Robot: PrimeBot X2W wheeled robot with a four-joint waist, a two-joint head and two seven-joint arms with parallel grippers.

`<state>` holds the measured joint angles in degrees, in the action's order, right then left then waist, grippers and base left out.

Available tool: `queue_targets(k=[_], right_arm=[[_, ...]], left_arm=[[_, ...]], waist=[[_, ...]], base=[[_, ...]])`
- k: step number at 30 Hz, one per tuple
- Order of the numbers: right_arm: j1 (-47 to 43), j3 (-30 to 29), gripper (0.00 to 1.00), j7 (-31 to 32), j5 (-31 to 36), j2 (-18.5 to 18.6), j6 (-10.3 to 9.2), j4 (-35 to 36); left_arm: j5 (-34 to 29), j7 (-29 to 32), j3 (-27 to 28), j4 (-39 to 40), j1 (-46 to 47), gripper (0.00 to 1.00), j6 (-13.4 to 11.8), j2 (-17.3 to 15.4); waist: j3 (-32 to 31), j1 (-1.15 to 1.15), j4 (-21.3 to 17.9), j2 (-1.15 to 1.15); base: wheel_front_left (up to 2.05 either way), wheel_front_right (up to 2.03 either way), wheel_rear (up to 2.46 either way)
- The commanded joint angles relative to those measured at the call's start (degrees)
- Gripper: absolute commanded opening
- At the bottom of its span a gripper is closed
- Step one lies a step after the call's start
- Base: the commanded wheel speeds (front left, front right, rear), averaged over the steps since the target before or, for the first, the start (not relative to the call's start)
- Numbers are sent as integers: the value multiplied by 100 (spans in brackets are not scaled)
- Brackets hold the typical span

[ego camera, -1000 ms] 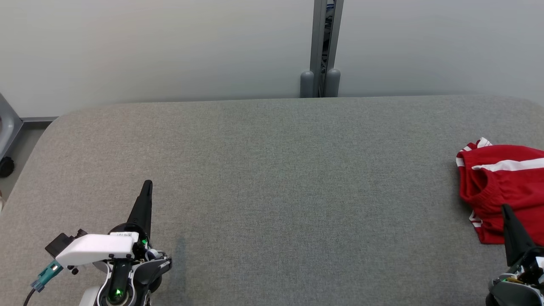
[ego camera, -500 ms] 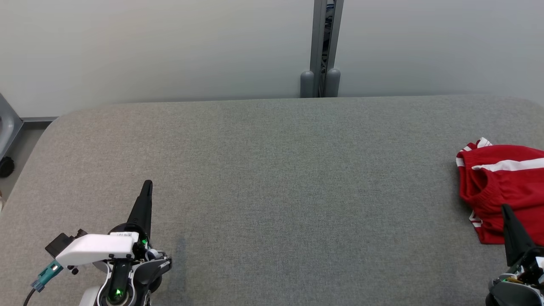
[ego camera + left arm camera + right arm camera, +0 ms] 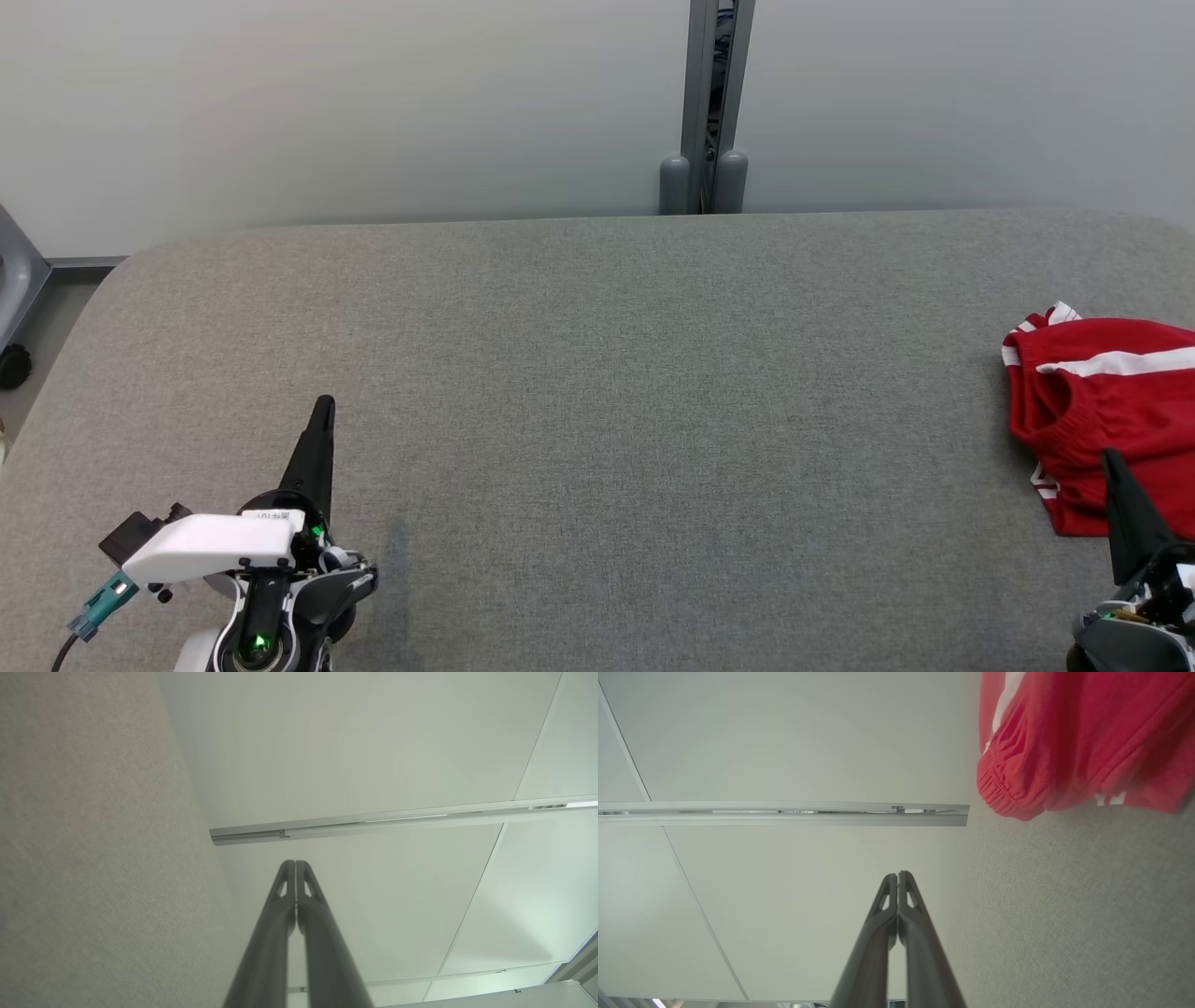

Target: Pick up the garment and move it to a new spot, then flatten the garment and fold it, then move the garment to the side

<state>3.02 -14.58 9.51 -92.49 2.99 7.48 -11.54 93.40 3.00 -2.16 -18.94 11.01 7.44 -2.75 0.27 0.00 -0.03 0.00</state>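
Both hands clenched, empty: left hand (image 3: 322, 411) low left, right hand (image 3: 1111, 462) beside red garment (image 3: 1111, 411) at desk (image 3: 597, 392) right edge. I'd open right, pinch waistband; far part cropped, probably bunched.

I'm looking over a wide grey fabric-covered table (image 3: 597, 392) with rounded corners, backing onto pale plain wall panels (image 3: 327, 103) split by a grey metal post (image 3: 714, 93).

A grey fabric-covered table (image 3: 597, 392) spans the scene. Behind its far edge, a pale wall (image 3: 327, 103) carries 1 vertical metal post (image 3: 714, 93).
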Motion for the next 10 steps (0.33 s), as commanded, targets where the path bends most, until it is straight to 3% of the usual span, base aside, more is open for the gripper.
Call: queue_targets(k=[1,10], right_arm=[[63,-28,0,36,22,16,2,18],[64,-31,0,37,26,14,2,18]], left_arm=[[28,16,8,5,75,0,18,-25],[28,15,8,5,75,0,18,-25]], waist=[[0,0,0,0],[0,0,0,0]], base=[[0,0,0],[0,0,0]])
